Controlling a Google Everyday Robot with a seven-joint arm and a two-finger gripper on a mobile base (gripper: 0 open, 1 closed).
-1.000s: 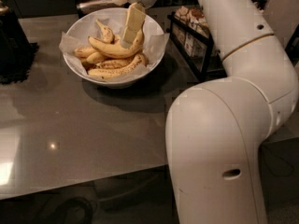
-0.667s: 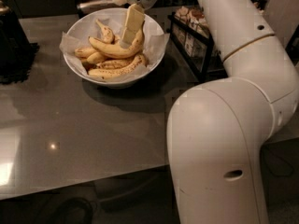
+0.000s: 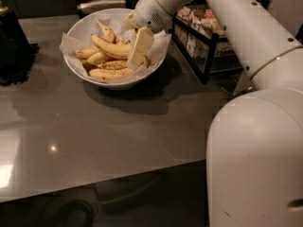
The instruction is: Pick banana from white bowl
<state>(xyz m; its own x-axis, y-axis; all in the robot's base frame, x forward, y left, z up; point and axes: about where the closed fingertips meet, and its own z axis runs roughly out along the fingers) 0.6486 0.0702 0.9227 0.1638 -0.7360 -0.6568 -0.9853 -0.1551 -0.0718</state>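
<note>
Gripper (image 3: pixel 138 48) is down inside the bowl (image 3: pixel 113 82), at roughly 3 o'clock of its centre, hanging from the wrist above the rim. Jaws: can't tell whether spread or pinching, since only one cream-coloured face shows from this angle. The gripper tip sits at the right end of the banana (image 3: pixel 110 47), touching or just over it; contact unclear.

Banana lies in the bowl, curved, running from about 10 o'clock across the middle to the gripper at 3 o'clock, resting on top of the other fruit. Short banana (image 3: pixel 107 32) at 12 o'clock, stubby ones (image 3: pixel 90 56) at 9 o'clock, brown-speckled banana (image 3: pixel 111 73) along 6 o'clock. Crinkled paper (image 3: pixel 66 43) lines the bowl and sticks out past the rim.

Bowl stands on the grey surface (image 3: pixel 94 136), toward its far edge. Black wire rack (image 3: pixel 207 56) with packets just beside the bowl at 3 o'clock. Dark object (image 3: pixel 12 41) well apart at 9 o'clock. White arm (image 3: pixel 246 27) comes in from 3 o'clock and fills the right side.
</note>
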